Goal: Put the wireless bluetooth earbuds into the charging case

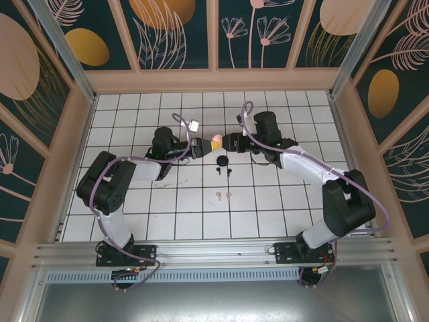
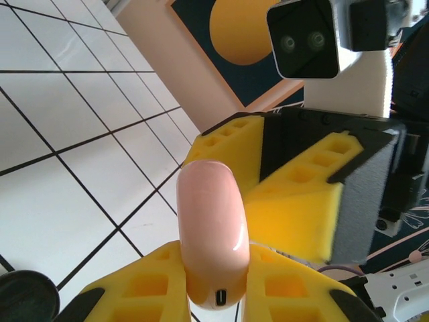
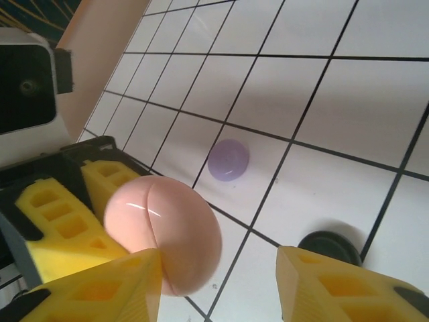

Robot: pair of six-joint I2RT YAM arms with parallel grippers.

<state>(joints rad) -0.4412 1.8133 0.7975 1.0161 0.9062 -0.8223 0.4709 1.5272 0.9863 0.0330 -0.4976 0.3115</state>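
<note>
The left gripper reached in over the middle of the white tiled table, its yellow foam fingers pinched on the lower end of a glossy pale-pink oval plastic charging case. The case was lifted clear of the tiles with its charging port facing the left wrist camera. In the right wrist view its lid seam looked closed.

Facing it, the right gripper had its jaws spread around the free end of the case. One foam finger sat against or just beside the pink shell, and the other finger stood well apart from it.

On the tiles below lay a small lilac rounded plastic case and a black round case. Nearer the arm bases were a pair of tiny black stemmed earbuds and a pair of tiny pink stemmed earbuds. None of them were in any case.

The shell was smooth and rounded and was pinched only at one end. A push from one right finger before the other arrived could likely twist it in the foam or pop it out. If it fell, it might knock the loose earbuds about. Closing across the lid and body together would probably clamp the case shut instead of opening it.
</note>
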